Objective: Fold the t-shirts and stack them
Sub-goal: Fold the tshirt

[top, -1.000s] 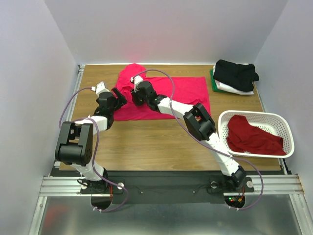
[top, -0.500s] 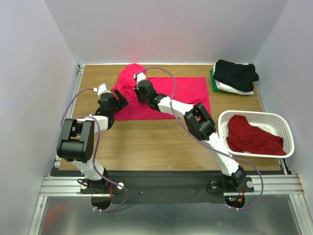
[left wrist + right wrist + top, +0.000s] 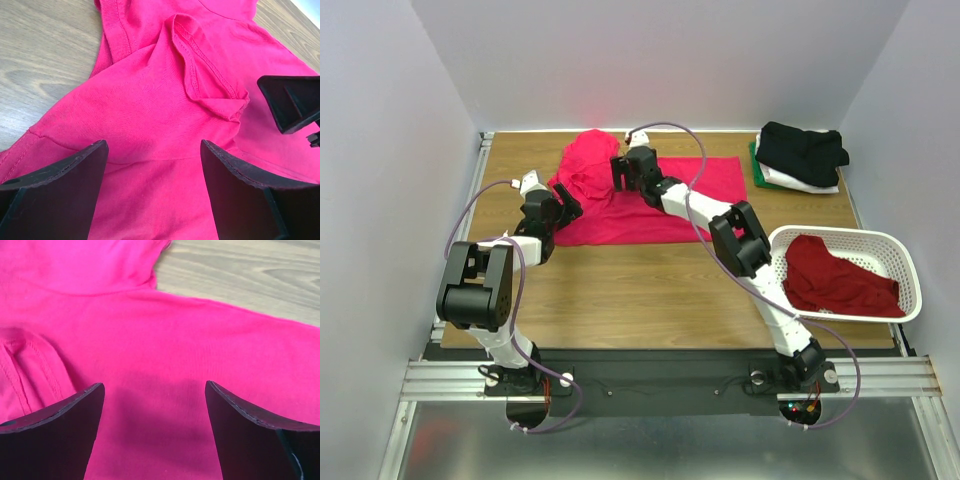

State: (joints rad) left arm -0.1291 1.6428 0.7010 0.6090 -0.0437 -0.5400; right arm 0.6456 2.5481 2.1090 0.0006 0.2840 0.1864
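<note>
The bright pink-red t-shirt (image 3: 720,180) lies spread on the far side of the wooden tabletop (image 3: 650,290), its left end bunched. The left fingers (image 3: 60,195) are spread apart over a wrinkled sleeve, grasping nothing. The right fingers (image 3: 55,435) are likewise released over smooth cloth. A darker red t-shirt (image 3: 835,285) sits in the white basket (image 3: 830,232). 3 folded t-shirts (image 3: 800,150) are stacked at the far right.
</note>
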